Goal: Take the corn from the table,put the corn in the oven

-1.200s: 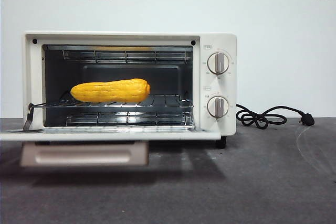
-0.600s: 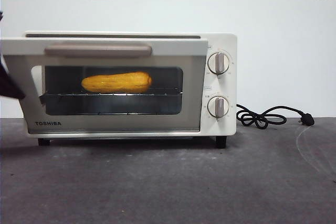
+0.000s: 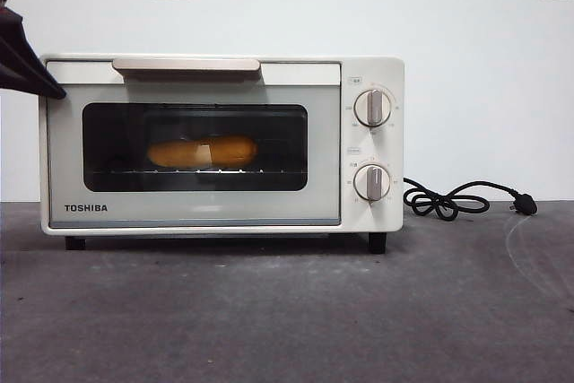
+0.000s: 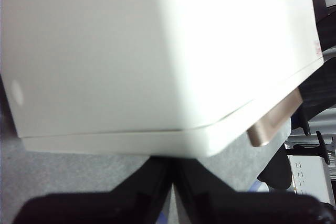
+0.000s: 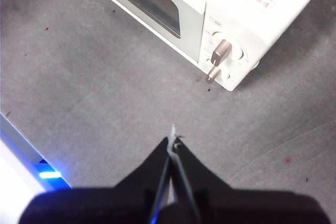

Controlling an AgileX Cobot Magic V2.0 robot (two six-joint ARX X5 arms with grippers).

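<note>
Showing corn point(image 3: 202, 151) behind shut oven point(image 3: 220, 143) door: front only. Left claw point(image 4: 172, 163), right claw point(image 5: 172, 142) clenched, empty.

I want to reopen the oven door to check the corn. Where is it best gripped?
Probably the beige bar handle along the oven door's top edge. It stands proud of the door, so fingers could close over it from the front and above. The left gripper, shut, is beside the oven's upper corner.

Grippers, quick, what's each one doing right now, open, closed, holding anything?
Left gripper: fingers closed, empty, right beside the oven.
Right gripper: fingers closed, empty, above the table.
</note>
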